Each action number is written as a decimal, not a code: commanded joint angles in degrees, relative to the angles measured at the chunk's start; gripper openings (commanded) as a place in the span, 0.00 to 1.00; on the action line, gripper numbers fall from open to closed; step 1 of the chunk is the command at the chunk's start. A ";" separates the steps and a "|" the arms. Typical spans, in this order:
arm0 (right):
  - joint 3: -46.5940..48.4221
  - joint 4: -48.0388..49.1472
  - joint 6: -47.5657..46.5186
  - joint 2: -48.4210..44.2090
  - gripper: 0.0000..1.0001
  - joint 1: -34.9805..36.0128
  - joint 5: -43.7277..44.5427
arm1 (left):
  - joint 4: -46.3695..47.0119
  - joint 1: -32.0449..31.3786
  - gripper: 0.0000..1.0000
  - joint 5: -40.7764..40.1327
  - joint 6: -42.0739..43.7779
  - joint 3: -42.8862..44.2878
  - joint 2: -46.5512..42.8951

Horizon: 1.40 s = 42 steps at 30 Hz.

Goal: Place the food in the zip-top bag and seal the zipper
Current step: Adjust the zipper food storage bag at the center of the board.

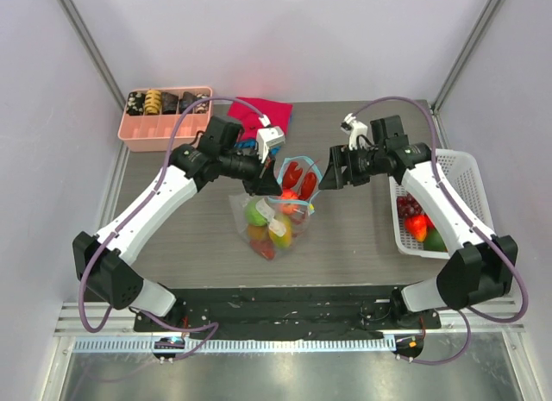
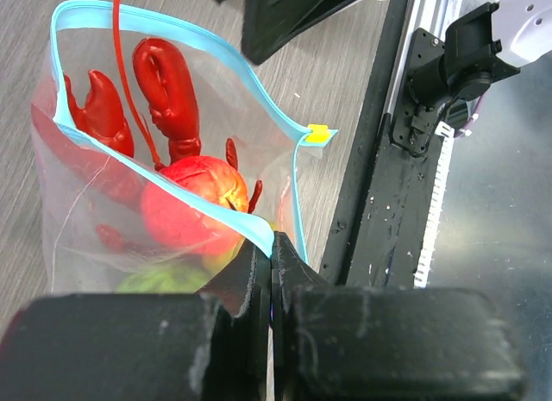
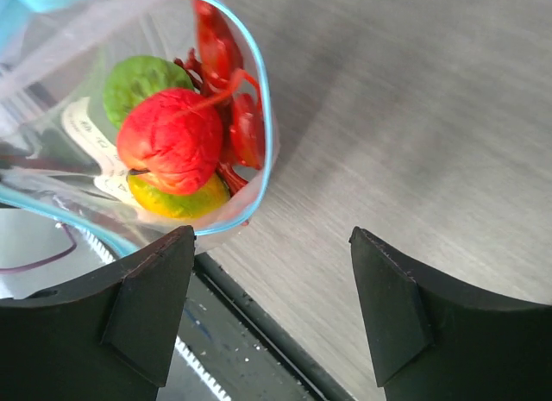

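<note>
The clear zip-top bag (image 1: 276, 216) hangs open in the middle of the table, its teal-blue zipper (image 1: 302, 163) forming an open loop. Inside are a red lobster (image 2: 164, 90), a red fruit (image 2: 194, 207), a green fruit (image 3: 142, 82) and a yellow one (image 3: 177, 203). My left gripper (image 2: 272, 246) is shut on the zipper edge (image 2: 172, 172) and holds the bag's mouth up. My right gripper (image 3: 272, 302) is open and empty, just right of the bag's mouth (image 3: 259, 90). More food (image 1: 418, 224) lies in the white basket (image 1: 466, 172).
A pink tray (image 1: 164, 116) with black and tan pieces stands at the back left. Red and blue cloths (image 1: 263, 112) lie behind the left gripper. The black base rail (image 1: 285, 302) runs along the table's near edge.
</note>
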 commanded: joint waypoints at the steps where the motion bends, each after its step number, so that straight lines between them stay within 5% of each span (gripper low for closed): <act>1: -0.12 5.73 2.97 2.41 0.77 0.24 -3.31 | 3.73 -0.21 0.00 1.07 0.46 0.10 -2.68; 7: 1.02 9.07 6.40 6.36 0.68 0.24 -6.99 | 3.73 -0.21 0.00 1.07 0.90 -0.34 -2.69; 10: 1.54 9.52 6.84 7.15 0.53 0.24 -8.58 | 3.99 -0.21 0.00 1.16 0.72 -0.60 -2.86; 13: 2.07 7.76 5.00 7.25 0.21 0.24 -10.51 | 5.31 -0.21 0.00 0.20 0.11 -1.39 -3.04; 16: 4.26 5.83 2.19 7.16 0.01 0.33 -12.01 | 6.62 -0.21 0.00 -0.94 -0.68 -2.27 -3.30; 19: 7.59 5.65 -1.06 7.33 0.01 0.50 -14.03 | 8.30 -0.12 0.13 -1.74 -1.21 -3.85 -4.26; 23: 14.45 2.23 -8.35 10.66 0.01 2.34 -17.45 | 9.79 -0.21 0.55 -2.87 1.07 -5.26 -6.37; 26: 19.64 -4.01 -16.52 12.60 0.01 3.58 -18.16 | 10.05 -0.21 0.70 -6.99 4.58 -5.52 -9.26; 34: 25.96 -14.47 -33.22 16.56 0.01 9.02 -17.73 | 11.63 -0.03 0.80 -12.71 18.37 -7.02 -12.71; 42: 33.27 -17.46 -37.72 18.67 0.01 12.63 -17.72 | 11.73 1.63 0.80 -17.03 20.76 -3.07 -7.09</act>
